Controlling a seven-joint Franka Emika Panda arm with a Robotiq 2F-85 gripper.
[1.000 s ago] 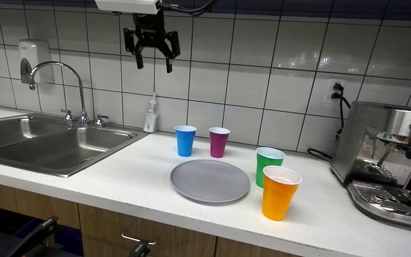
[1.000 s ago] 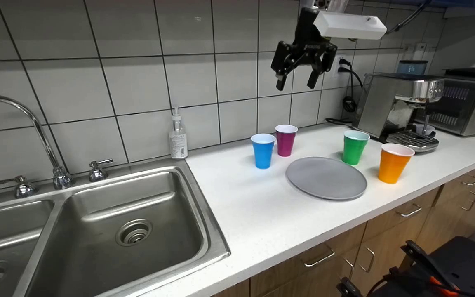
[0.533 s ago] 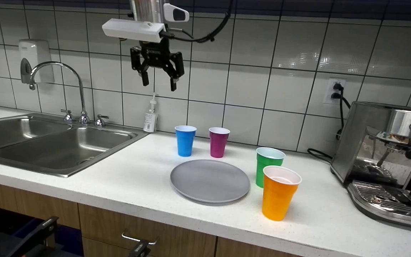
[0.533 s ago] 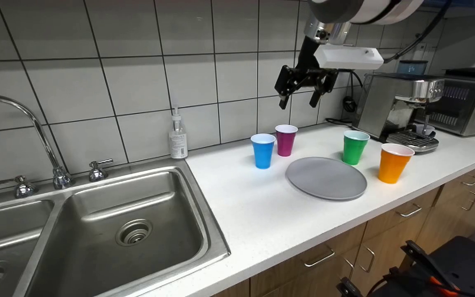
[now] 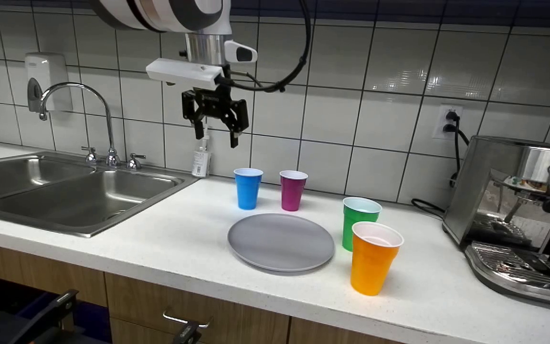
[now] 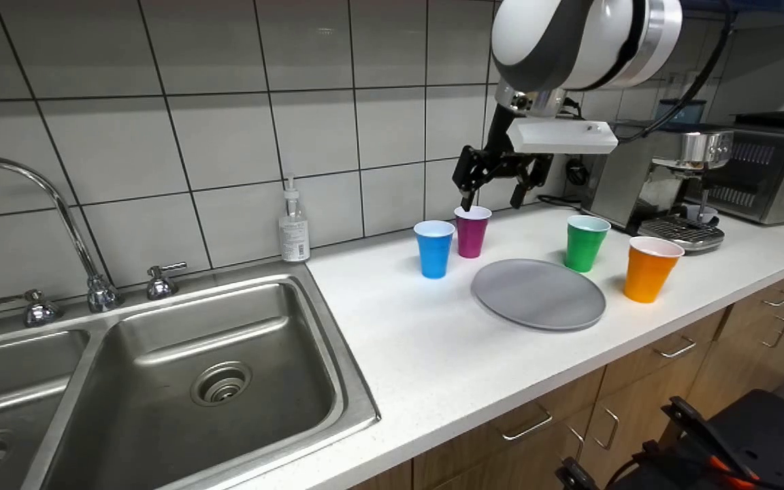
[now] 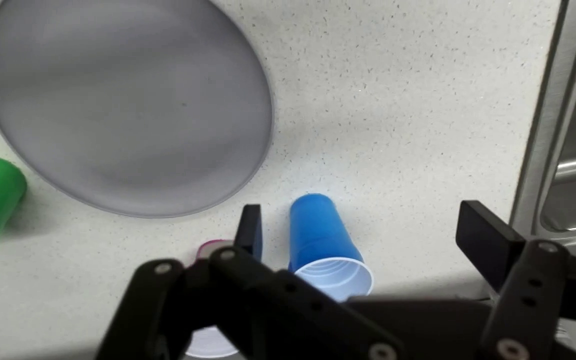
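Blue cup [image 5: 247, 193]: behind and left of the gray plate [image 5: 281, 242] in both exterior views, upright on its base, presumably for stability | gripper [image 5: 216, 139]: spread wide and empty, hanging above plate level; we judge that height clears the cups' rims | purple cup [image 5: 292, 193]: also behind the plate, standing upright.

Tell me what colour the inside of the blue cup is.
The blue cup is pale bluish white inside, clearest in the wrist view.
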